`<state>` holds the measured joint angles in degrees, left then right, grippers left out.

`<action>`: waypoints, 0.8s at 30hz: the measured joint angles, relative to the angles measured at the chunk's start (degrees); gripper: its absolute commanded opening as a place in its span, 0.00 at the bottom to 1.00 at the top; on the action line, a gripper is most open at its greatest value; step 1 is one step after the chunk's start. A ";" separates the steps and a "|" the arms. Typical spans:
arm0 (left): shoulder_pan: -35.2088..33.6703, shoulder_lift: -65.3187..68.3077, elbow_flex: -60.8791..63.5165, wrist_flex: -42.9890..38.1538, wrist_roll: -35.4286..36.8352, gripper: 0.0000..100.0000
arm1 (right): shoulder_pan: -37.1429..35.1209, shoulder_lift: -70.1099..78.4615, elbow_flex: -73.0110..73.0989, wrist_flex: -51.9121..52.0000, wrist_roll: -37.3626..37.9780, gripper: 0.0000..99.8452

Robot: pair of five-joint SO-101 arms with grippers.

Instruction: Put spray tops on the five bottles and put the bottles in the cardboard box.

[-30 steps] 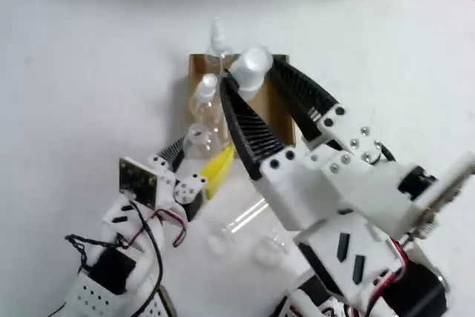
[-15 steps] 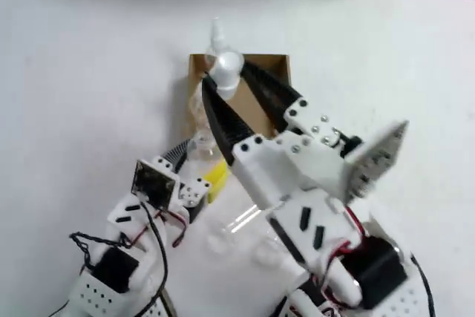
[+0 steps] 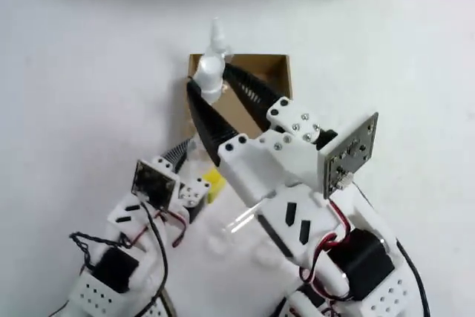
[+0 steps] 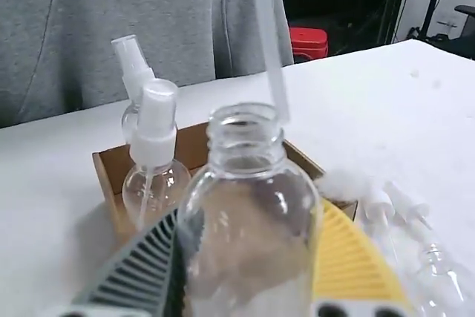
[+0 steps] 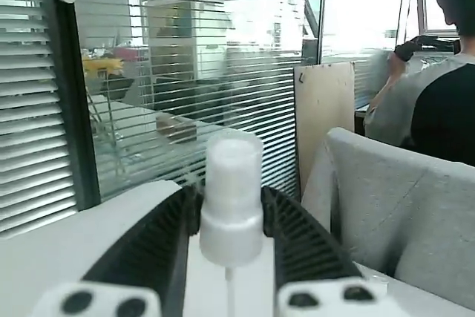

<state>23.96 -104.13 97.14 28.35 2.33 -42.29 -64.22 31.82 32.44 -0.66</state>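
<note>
Left claw (image 4: 249, 261) clenched on the open bottle (image 4: 249, 206), neck up beside the cardboard box (image 4: 107, 176) to take a top, right claw (image 3: 210, 87) gripping the spray top (image 5: 231, 198) above, dip tube (image 4: 269, 42) hanging by the mouth, two capped bottles (image 4: 152, 176) boxed beyond.

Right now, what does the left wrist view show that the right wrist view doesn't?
Left wrist view, not the right: the uncapped clear plastic bottle in the left gripper, the brown cardboard box behind it holding a capped clear bottle, and loose white spray tops on the table. Right wrist view, not the left: the head of the white spray top clamped in the right gripper, window blinds beyond. Both: that spray top; the left wrist view catches its dip tube at the open bottle's neck.
</note>
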 measured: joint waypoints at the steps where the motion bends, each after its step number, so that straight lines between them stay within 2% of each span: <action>1: 0.00 0.00 0.00 0.00 0.00 0.06 | 0.00 0.00 0.00 0.00 0.00 0.02; 10: 0.00 0.00 0.00 0.00 0.00 0.06 | 0.00 0.00 7.21 -7.47 0.00 0.02; 24: 0.00 0.00 0.00 0.00 -0.35 0.06 | -0.09 0.00 10.37 -6.77 0.00 0.02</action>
<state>23.96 -104.13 97.14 28.35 1.98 -42.37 -64.22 42.20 25.67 -0.66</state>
